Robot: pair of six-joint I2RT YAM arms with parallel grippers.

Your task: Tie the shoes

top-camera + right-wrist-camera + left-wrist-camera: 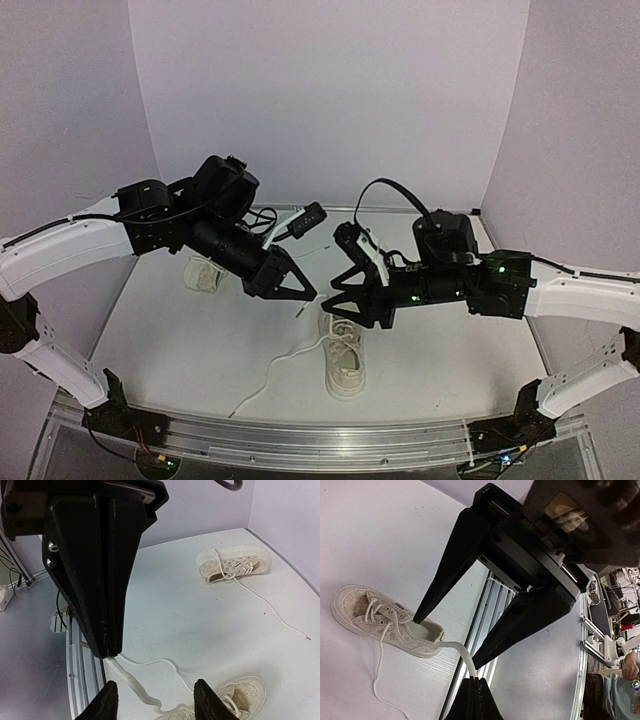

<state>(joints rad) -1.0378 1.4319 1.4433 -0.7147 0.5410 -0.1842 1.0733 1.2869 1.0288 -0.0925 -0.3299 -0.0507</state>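
Observation:
One cream-white shoe [344, 366] lies near the front middle of the table, its heel toward the front edge. The left gripper [307, 295] hovers just above and behind it, shut on one of its laces [461, 652], which rises from the lacing of the shoe [382, 621] to the closed tips of the left gripper [473, 679]. Facing it, the right gripper [330, 301] is open, and its fingers [445, 575] straddle the held lace. In the right wrist view the right gripper [156, 692] is open over the lace [125, 680]. The second shoe [204, 273] lies behind the left arm.
A second lace [262, 385] of the near shoe trails left toward the aluminium rail [320, 438] at the table's front edge. The far shoe [233, 563] has a long loose lace [272, 611] on the table. White walls enclose the back and sides.

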